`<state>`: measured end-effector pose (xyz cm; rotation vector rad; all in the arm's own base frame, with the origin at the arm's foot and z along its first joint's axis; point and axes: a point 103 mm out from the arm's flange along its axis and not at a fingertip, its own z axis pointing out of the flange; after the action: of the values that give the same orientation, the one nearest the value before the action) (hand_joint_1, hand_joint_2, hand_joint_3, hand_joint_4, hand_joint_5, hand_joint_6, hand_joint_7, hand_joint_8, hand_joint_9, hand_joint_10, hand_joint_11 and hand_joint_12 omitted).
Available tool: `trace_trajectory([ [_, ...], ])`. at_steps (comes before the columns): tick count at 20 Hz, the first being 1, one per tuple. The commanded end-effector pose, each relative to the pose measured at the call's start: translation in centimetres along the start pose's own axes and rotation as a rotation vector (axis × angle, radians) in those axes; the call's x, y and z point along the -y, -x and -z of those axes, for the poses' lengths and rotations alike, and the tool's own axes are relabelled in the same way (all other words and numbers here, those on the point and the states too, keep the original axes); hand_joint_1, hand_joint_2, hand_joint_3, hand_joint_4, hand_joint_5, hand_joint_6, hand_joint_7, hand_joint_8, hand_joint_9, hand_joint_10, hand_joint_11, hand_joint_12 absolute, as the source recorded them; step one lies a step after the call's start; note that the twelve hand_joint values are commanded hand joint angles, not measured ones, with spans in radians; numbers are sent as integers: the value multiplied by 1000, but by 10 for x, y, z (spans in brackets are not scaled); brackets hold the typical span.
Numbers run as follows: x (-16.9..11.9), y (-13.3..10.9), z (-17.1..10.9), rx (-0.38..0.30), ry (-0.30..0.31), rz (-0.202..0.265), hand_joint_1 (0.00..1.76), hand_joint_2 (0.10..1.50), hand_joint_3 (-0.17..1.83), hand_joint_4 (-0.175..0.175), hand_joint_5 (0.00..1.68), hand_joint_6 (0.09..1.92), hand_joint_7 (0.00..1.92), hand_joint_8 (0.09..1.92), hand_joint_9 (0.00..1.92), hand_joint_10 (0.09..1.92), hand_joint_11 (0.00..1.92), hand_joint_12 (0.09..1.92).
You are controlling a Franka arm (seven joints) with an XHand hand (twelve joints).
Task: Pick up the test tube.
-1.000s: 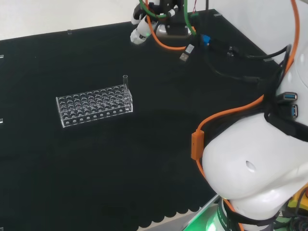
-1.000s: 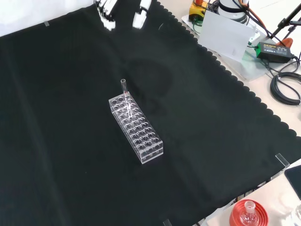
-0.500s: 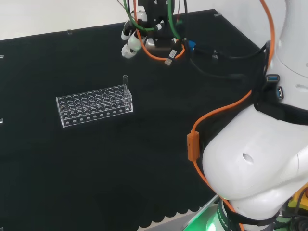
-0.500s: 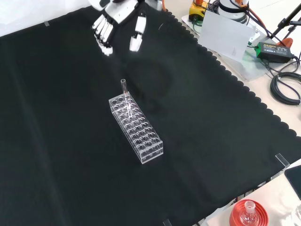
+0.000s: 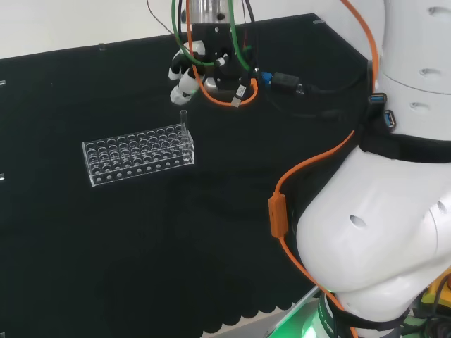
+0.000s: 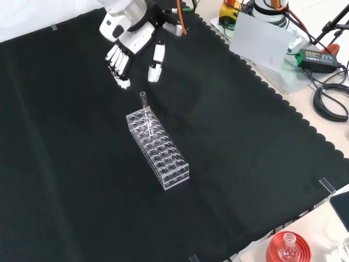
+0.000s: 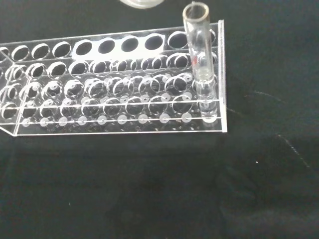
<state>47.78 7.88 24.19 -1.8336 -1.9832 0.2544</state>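
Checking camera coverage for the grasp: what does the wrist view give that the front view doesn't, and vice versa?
Wrist view alone: the close detail, the test tube with its open mouth, upright in a corner hole of the clear rack, the other visible holes empty. Front view alone: the hand, fingers half open and close together, thumb apart, above the cloth just beyond the tube's end of the rack, plus the bare black cloth around it. Both show the tube standing in the rack, untouched.

At the head view's right bulge the arm's glossy white links (image 5: 380, 232), trailed by an orange cable (image 5: 310, 172) with an orange block and black cables, while upper centre the black-and-white hand (image 6: 133, 46) carries green and orange wires.
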Motion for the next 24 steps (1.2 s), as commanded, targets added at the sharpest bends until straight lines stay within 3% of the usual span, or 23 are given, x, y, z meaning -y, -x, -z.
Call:
trace_trajectory([
  [1, -17, 0, -17, -15, 2, 24, 970, 995, -175, 12, 340, 690, 387, 742, 217, 916, 0, 1331],
  [10, -11, 15, -39, -23, -34, 13, 981, 997, -175, 12, 364, 731, 408, 747, 230, 916, 0, 1337],
  [24, -10, 8, -59, 0, -64, 27, 1021, 1003, -175, 0, 469, 864, 568, 748, 330, 899, 0, 1407],
])
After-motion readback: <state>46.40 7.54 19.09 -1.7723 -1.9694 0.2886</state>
